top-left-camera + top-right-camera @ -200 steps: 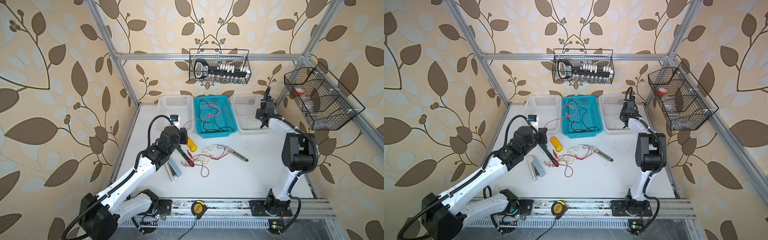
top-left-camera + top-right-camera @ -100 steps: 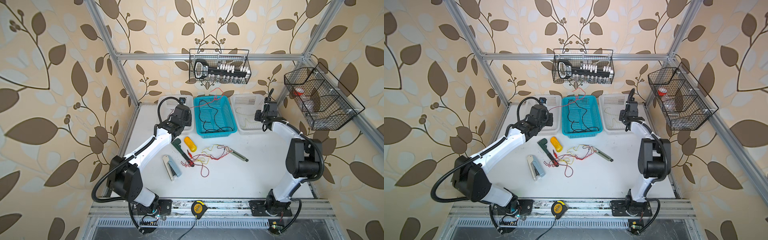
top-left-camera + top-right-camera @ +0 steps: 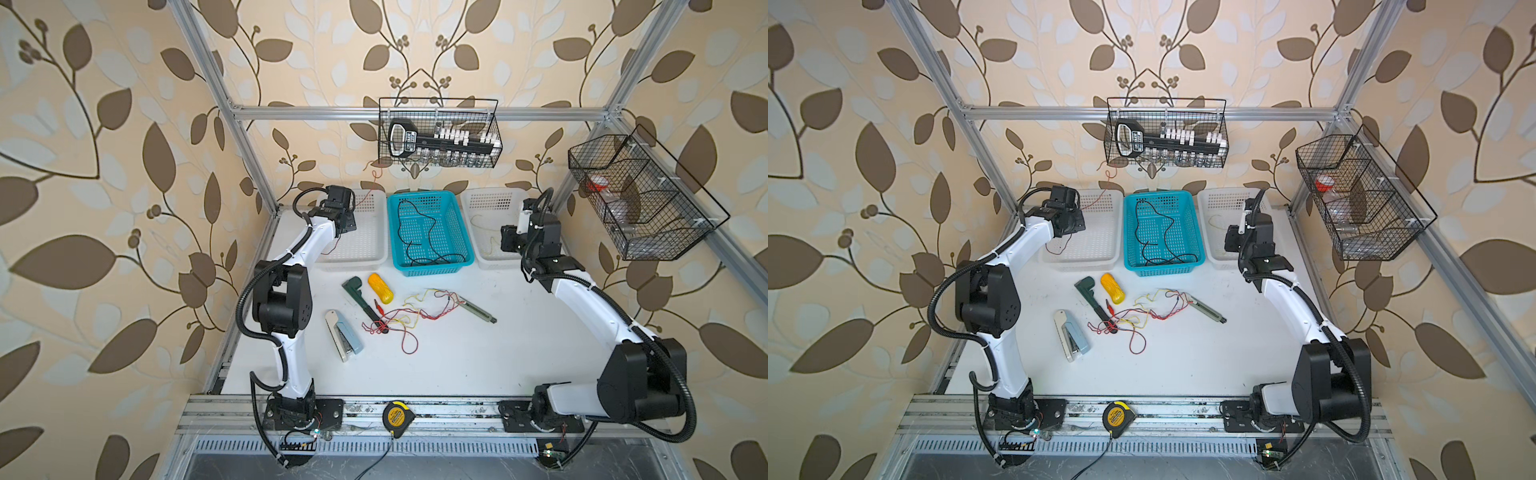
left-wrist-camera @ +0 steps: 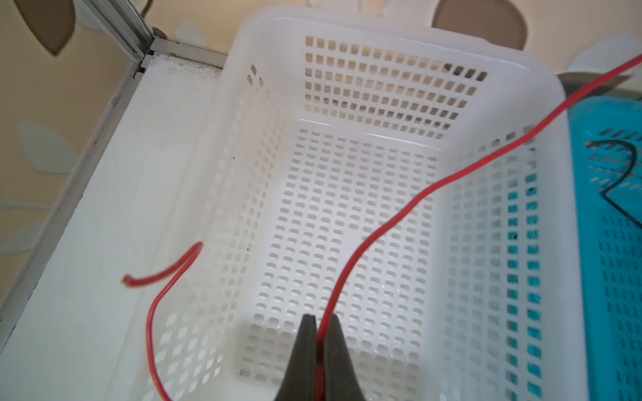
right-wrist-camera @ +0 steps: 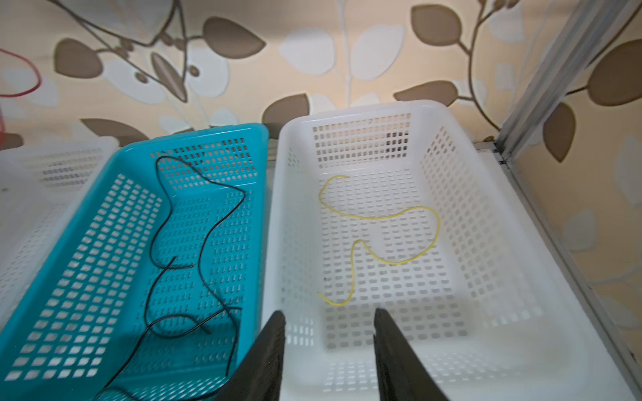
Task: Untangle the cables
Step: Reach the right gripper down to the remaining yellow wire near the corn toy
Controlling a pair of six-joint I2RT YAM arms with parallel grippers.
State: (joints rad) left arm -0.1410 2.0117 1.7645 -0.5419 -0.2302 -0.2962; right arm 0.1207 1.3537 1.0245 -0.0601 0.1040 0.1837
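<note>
My left gripper point(image 4: 321, 317) pinches a red cable point(image 4: 384, 231), its one-o'clock end indistinct; my right gripper point(image 5: 329, 312) gapes. White table point(image 3: 457, 365), leafy walls point(image 3: 83, 166).

White table point(image 3: 498, 353), baskets point(image 3: 430, 272), stapler point(image 3: 345, 340), wrench point(image 3: 359, 297), tangled cables point(image 3: 409, 313)

Clear to pass over bare tabletop point(image 3: 498, 365) at front; blocked mid-table by stapler point(image 3: 345, 336), wrench point(image 3: 359, 295), cutter point(image 3: 478, 309) and tangled cables point(image 3: 415, 312).

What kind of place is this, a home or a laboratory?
Probably a robot test cell, not a home: an aluminium frame encloses a white table, two robot arms are mounted on a front rail, and the leaf wallpaper looks like backdrop.
</note>
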